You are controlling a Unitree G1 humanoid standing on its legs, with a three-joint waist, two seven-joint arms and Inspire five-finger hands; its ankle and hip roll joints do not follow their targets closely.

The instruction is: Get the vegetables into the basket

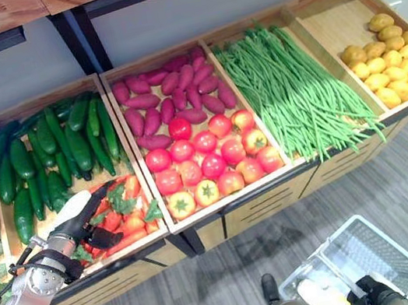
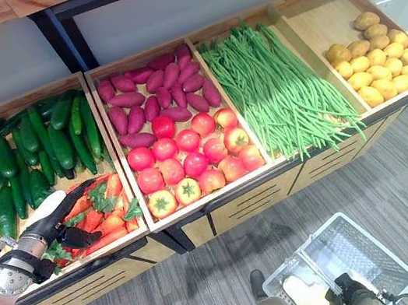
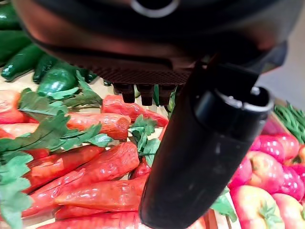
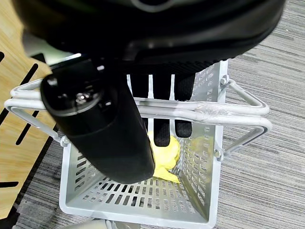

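In the left eye view's lower left, the left hand (image 1: 81,217) hovers with relaxed, empty fingers above the carrots (image 1: 124,214), seemingly poised to pick 1. In the right wrist view, the right hand (image 4: 119,119) is curled round the basket (image 4: 143,200) handles (image 4: 200,113), holding it near the counter (image 1: 275,195) to receive vegetables; something yellow (image 4: 167,155) lies inside.

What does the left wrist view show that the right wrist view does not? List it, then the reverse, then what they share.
Left wrist view alone: orange carrots with green leafy tops, dark green cucumbers, red tomatoes, with the left hand above the carrots.

Right wrist view alone: the pale grey perforated plastic basket above grey striped floor, a yellow item inside it, and the right hand curled round the basket's handles.

Shared: each looks past its own dark hand.
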